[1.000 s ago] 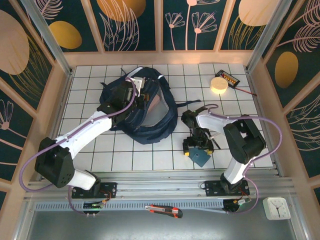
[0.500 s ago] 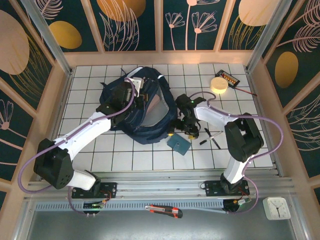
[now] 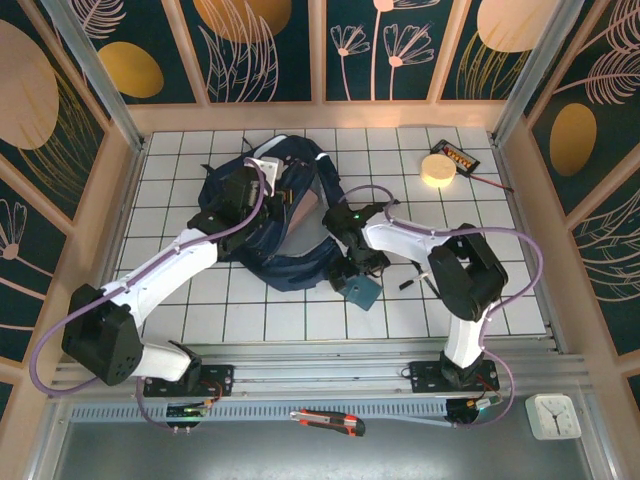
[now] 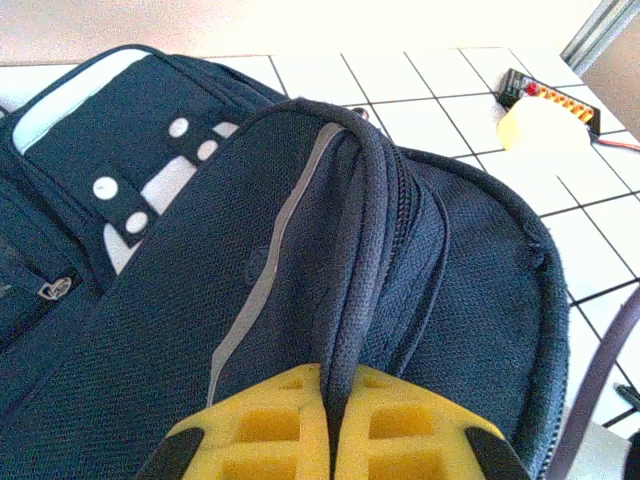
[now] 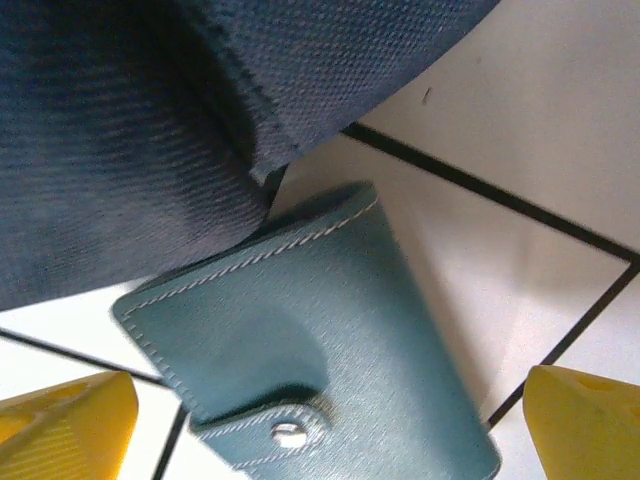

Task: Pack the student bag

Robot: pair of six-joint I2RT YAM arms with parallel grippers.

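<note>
The student bag (image 3: 290, 262), navy with a grey stripe, lies at the middle left of the table with its mouth pulled open. My left gripper (image 3: 262, 180) is shut on the bag's zipper rim (image 4: 345, 300), the fabric pinched between the yellow fingers (image 4: 260, 420). A teal case with a snap (image 3: 362, 290) lies on the tiles against the bag's lower right edge. My right gripper (image 3: 352, 272) stands wide open over it. In the right wrist view the case (image 5: 330, 330) sits between the yellow fingertips (image 5: 70, 420) without touching them, its top under the bag's hem (image 5: 300, 90).
A pale yellow tape roll (image 3: 436, 169) and a black board with orange connectors (image 3: 458, 157) lie at the back right. Pens (image 3: 415, 280) lie right of the case. A utility knife (image 3: 328, 420) and a small clock (image 3: 553, 415) sit off the table's front edge.
My right arm swung left from the open tiles to the bag's edge, and the teal case moved left with it. Its jaws stayed wide open. The left gripper kept its hold.
</note>
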